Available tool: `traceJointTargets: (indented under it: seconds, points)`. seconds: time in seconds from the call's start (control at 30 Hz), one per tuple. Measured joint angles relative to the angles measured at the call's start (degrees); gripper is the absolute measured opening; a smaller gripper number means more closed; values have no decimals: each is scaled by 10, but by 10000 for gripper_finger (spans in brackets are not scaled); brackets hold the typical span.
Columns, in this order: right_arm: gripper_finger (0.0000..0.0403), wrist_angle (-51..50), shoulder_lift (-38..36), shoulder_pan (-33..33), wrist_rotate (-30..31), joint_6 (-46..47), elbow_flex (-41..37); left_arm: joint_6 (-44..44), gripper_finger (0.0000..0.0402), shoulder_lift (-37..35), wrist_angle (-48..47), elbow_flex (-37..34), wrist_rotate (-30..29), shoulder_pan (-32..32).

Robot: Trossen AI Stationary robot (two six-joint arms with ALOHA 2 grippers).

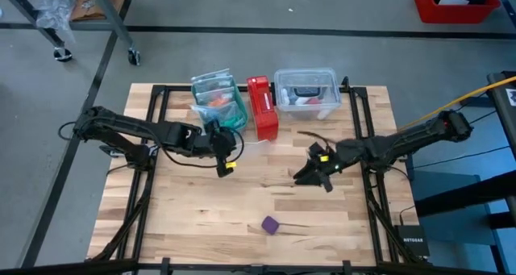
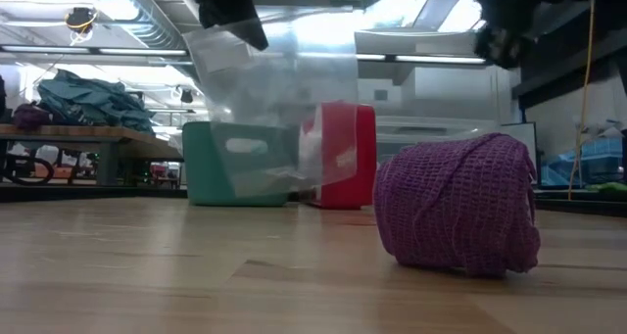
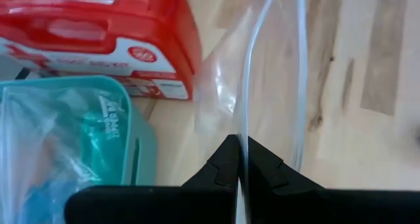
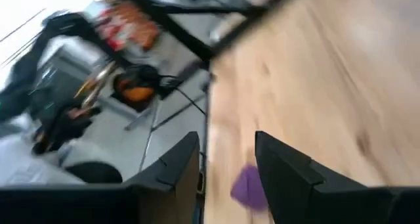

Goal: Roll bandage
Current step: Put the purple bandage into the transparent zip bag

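Note:
The bandage (image 1: 270, 224) is a small purple coiled roll lying on its side on the wooden table near the front edge; it looms large in the low view (image 2: 456, 202). No gripper touches it. My left gripper (image 1: 223, 164) is above the table's middle left, shut on a clear plastic bag (image 2: 274, 109) that hangs in front of the red box. My right gripper (image 1: 310, 177) hovers right of centre, open and empty. In the right wrist view the bandage (image 4: 248, 184) shows far off between its fingers (image 4: 226, 142). My left gripper pinches the clear plastic bag by its thin upper edge (image 3: 241, 129) between its two shut fingers, which slant down from the table's left. The bag hangs slack below the fingers (image 2: 230, 11). Whether its lower end touches the table, I cannot tell.
At the back of the table stand a teal basket of clear zipper bags (image 1: 218, 97), a red box (image 1: 262, 107) and a clear lidded container (image 1: 306, 89). Bare wood lies between the grippers and the bandage. A red bin (image 1: 455, 2) sits on the floor beyond the table.

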Motion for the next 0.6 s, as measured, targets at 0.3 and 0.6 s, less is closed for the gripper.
traceJointTargets:
  seconds: [0.3, 0.6]
  points:
    - [150, -3, 53, 107, 72, 221, 1, 29, 0, 0, 2, 0, 0, -21]
    - [149, 20, 122, 199, 197, 417, 1, 29, 0, 0, 2, 0, -1, -24]
